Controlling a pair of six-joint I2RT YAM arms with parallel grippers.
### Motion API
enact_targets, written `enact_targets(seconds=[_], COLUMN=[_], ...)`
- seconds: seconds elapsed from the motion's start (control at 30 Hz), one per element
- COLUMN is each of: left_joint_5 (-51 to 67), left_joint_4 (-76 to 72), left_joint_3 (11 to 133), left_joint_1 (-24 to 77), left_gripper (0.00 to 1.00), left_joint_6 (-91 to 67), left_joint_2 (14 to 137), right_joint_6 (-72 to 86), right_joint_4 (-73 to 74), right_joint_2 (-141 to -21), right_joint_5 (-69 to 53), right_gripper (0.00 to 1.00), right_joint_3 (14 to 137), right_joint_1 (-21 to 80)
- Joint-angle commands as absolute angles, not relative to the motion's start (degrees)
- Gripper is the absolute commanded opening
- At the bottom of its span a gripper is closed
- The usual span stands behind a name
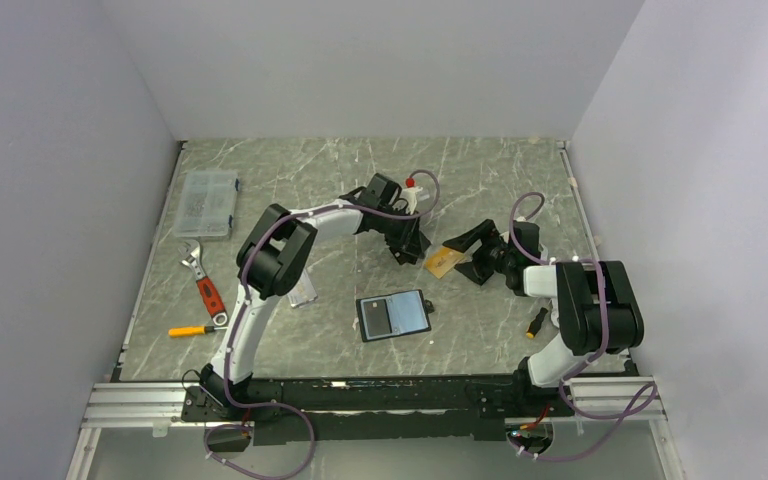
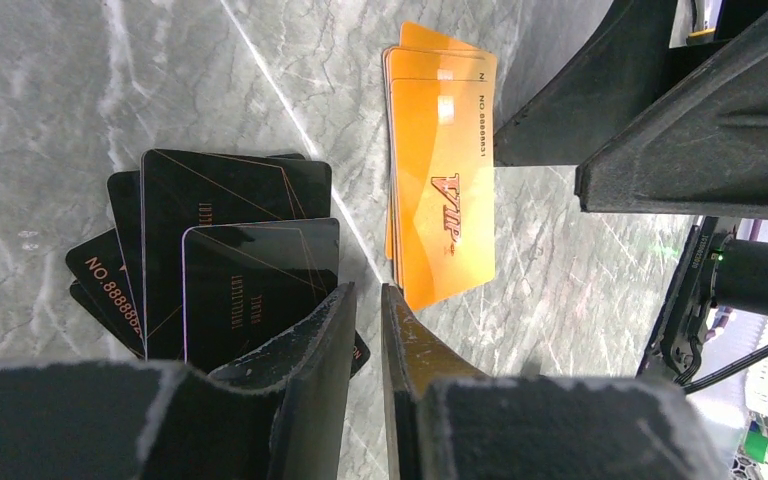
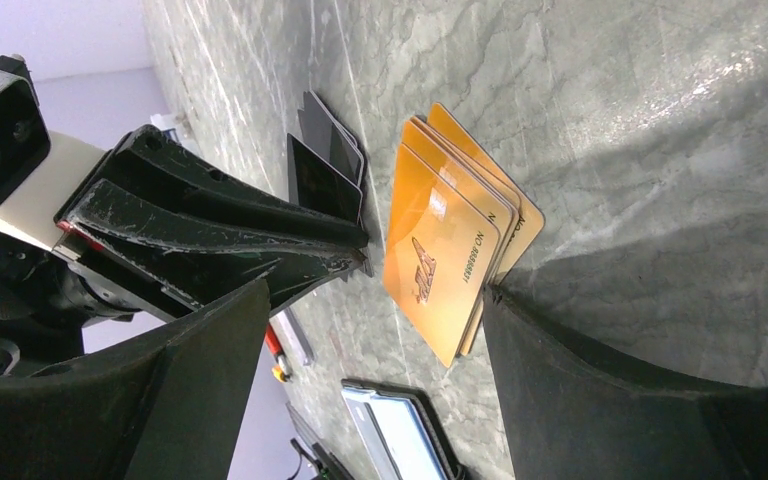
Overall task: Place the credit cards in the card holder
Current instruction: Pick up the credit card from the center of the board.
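Several black credit cards [image 2: 230,250] lie fanned on the table, with a stack of orange credit cards [image 2: 440,190] just to their right. My left gripper [image 2: 365,300] hovers low over the strip of table between the two piles; its jaws are a narrow gap apart and hold nothing. My right gripper [image 3: 375,290] is wide open around the orange cards [image 3: 450,250], one fingertip [image 3: 495,300] against the stack's edge. The card holder [image 1: 393,315] lies open nearer the arm bases, its shiny pockets facing up. From above, the left gripper [image 1: 407,250] hides the black cards.
A clear plastic box of screws [image 1: 209,202] stands at the far left. A red-handled wrench [image 1: 203,282], a yellow-handled screwdriver [image 1: 192,330] and a small clear sleeve [image 1: 303,293] lie left of the holder. A small yellow and black object [image 1: 537,322] rests by the right arm.
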State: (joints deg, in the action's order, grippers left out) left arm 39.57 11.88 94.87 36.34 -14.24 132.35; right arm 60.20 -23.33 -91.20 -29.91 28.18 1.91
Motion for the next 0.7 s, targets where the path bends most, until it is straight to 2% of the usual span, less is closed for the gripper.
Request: enact_targets(seconds=[0.0,0.33,0.67], left_joint_5=[34.27,40.51,41.55], left_joint_4=[15.42,9.7,9.85], left_joint_3=[94.41,95.74,105.42], left_joint_1=[35.42,36.17,38.27], left_gripper=[0.23,0.25,0.27], left_joint_6=[-13.15,-19.38,-22.58], left_joint_2=[132.32,128.76,136.29], right_joint_6=[56.17,54.62,54.8], right_joint_4=[-9.84,-7.9,-8.07], right_joint_2=[-92.5,-91.38,-92.89], right_joint_5=[-22.97,-22.07,-22.22], right_gripper=[0.83,0.83,0.83], right_joint_3=[25.89,26.35,28.3], right_joint_1=[2.22,0.35,0.35])
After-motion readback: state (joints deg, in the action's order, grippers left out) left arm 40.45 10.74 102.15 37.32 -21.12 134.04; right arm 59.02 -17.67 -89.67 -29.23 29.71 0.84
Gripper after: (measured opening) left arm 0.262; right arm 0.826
